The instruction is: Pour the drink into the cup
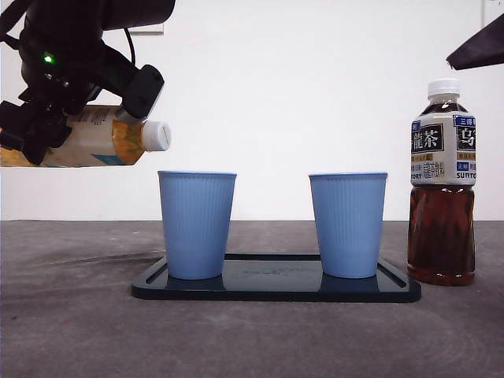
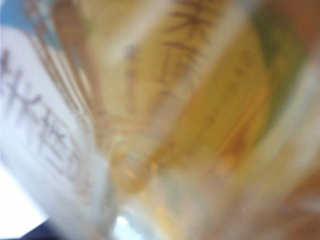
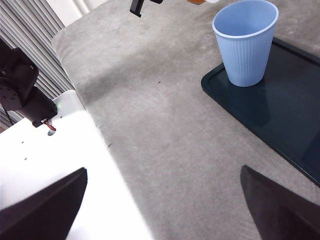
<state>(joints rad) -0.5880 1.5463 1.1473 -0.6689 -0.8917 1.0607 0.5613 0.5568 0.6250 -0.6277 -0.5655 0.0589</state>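
While the left gripper (image 1: 47, 130) hung high at the left of the front view, it was pinching a clear plastic bottle of yellow drink with a yellow-and-white label (image 1: 94, 138), held nearly horizontal above the table. Its white cap (image 1: 156, 135) was on and pointed right, just above and left of the rim of the left ribbed light-blue plastic cup (image 1: 197, 224). The bottle body sat between the jaws; the left wrist view was filled by the blurred label (image 2: 165, 120).

Both this cup and a second matching blue cup (image 1: 348, 224) stood upright, well apart, on a flat dark rectangular tray (image 1: 276, 290). A tall upright plastic bottle of dark brown tea with a white cap (image 1: 442, 185) stood just beside the tray's right end, on the grey table (image 1: 71, 331).

The right gripper (image 3: 162, 200) waited off the tray over bare table, jaws spread apart; only a black tip (image 1: 480, 47) showed at the top right corner of the front view. Open table lay left of the tray and nearer than it.
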